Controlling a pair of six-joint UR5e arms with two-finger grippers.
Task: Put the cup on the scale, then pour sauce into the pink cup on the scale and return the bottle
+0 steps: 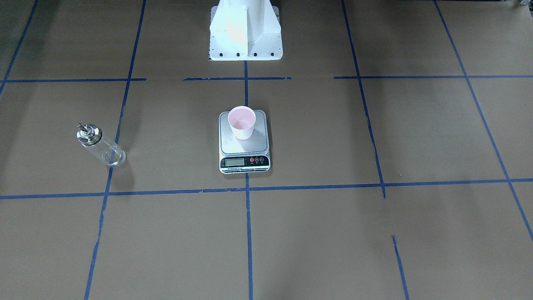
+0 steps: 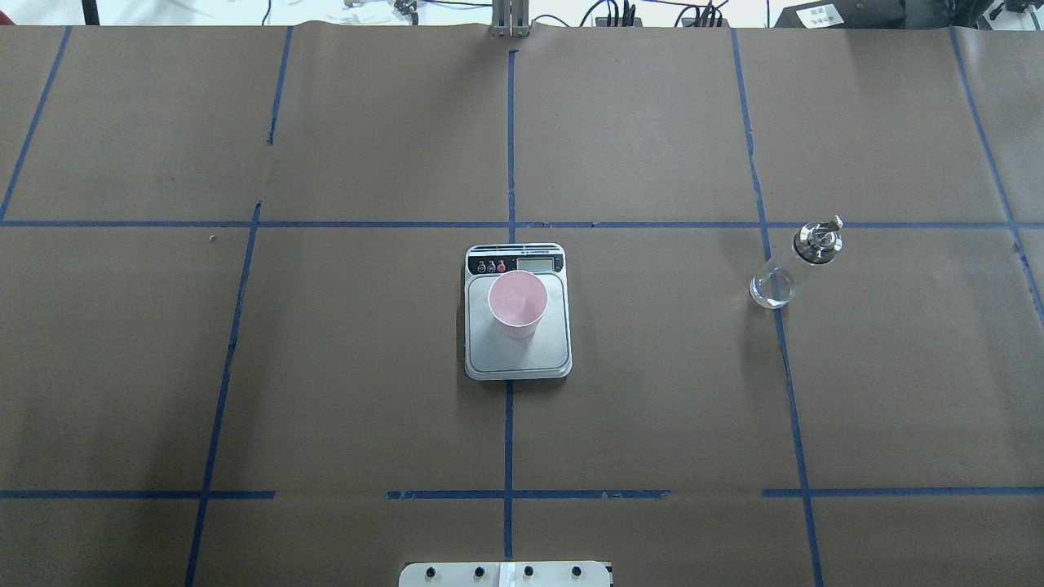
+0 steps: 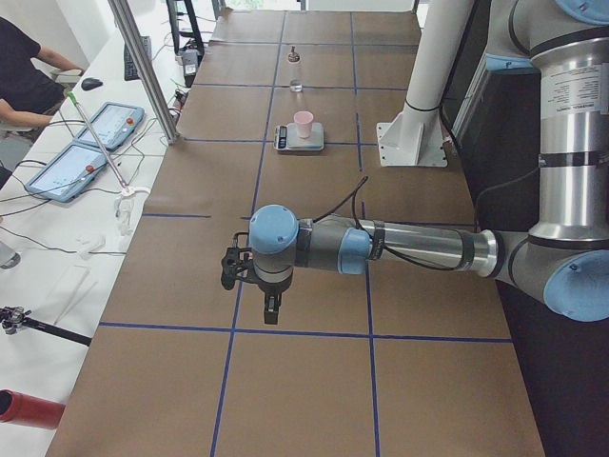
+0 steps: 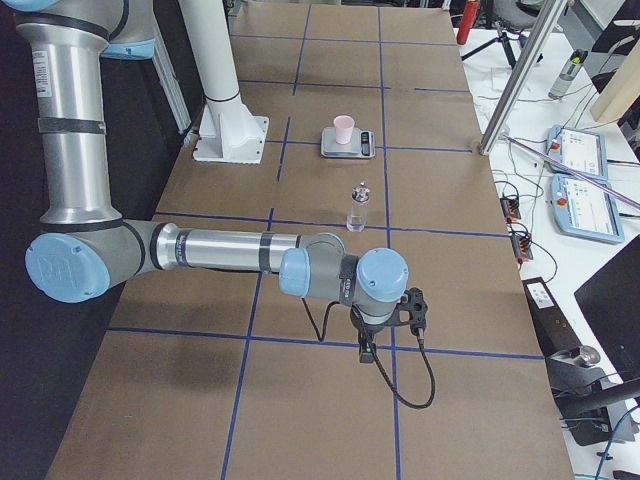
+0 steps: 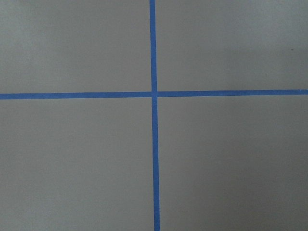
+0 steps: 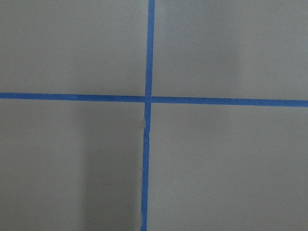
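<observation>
Okay, the cup [image 1: 242, 122] stands upright on the scale [image 1: 245, 146], near the middle of the steel platform. Its pale pink inside faces up, and whether anything is in it I cannot tell. The scale sits at the middle of the desk [image 1: 333, 233], straddling a line of blue tape [image 1: 248, 225], in front of the robot's white pedestal [image 1: 245, 33].

Over to the bottle [image 1: 100, 145]: it is upright on the desk on the robot's right side, well apart from the scale, with its base on a tape line and its metal collar and spout on top. I can see no sauce through the glass.

Both arms are out at the ends of the desk, far from everything. The left claw [image 3: 271, 307] points down over the paper beside a tape line, holding nothing, and the right claw [image 4: 367, 350] does the same at its end. Only the side cameras catch them, so whether either is spread or pressed together I cannot tell. Each wrist camera looks straight down at a tape crossing.
</observation>
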